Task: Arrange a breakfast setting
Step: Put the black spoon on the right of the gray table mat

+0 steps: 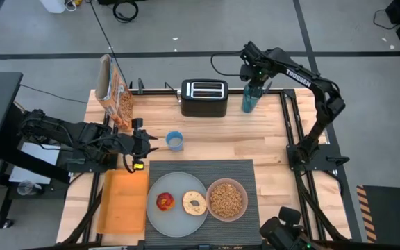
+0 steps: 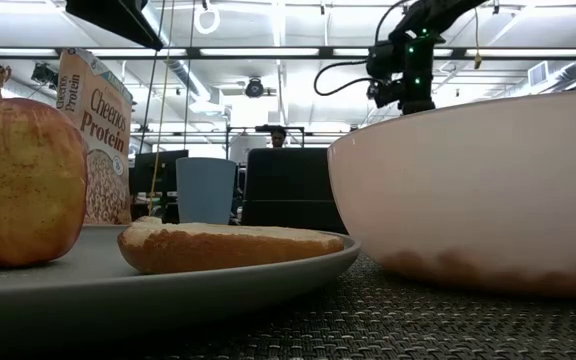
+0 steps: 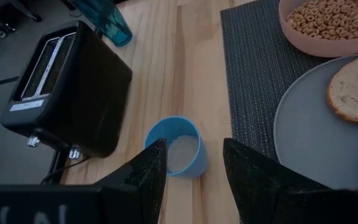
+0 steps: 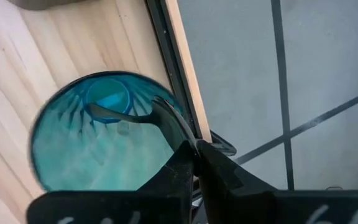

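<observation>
On the dark grey placemat sits the pale grey plate with the red apple and bagel half. The pink bowl, full of cereal, stands beside the plate. The orange cereal box stands upright at the far left. My right gripper is above a teal glass at the far right and is shut on the spoon standing in the glass. My left gripper is open and empty, tilted down, a little short of the small blue cup. My right gripper pinches the spoon by its upper, bowl end between its two fingers. The fingers come from above, pointing down into the mouth of the teal glass. The spoon's handle end hangs inside the glass; whether it touches the bottom I cannot tell.
The black toaster stands at the far middle, between the cereal box and the teal glass. An orange board lies left of the placemat. Bare wood shows between the toaster and the placemat and to the right of the placemat.
</observation>
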Robot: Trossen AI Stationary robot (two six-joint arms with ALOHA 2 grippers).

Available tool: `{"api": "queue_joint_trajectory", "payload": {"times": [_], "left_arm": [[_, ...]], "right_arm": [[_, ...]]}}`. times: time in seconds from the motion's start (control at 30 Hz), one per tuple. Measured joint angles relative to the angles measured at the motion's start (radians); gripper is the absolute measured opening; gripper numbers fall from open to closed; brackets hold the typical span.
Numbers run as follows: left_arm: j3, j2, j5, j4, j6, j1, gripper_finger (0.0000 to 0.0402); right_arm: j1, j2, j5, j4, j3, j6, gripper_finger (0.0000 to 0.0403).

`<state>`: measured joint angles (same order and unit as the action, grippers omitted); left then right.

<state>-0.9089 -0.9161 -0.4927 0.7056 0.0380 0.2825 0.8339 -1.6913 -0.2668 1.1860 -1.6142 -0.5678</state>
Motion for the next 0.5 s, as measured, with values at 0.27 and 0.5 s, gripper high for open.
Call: {"api": "queue_joint_trajectory", "payload": {"times": [0.27,0.5], "left_arm": [[0.0,0.0,0.0,0.004,0.0,0.0,0.0167],[0.0,0.0,0.0,0.003,-0.001,0.0,0.0167]], "right_arm": [[-0.016,0.052,-0.006,-0.003,0.0,0.034,0.0019],[-0.044,0.103,-0.009,0.04,0.0,0.064,0.0021]]}}
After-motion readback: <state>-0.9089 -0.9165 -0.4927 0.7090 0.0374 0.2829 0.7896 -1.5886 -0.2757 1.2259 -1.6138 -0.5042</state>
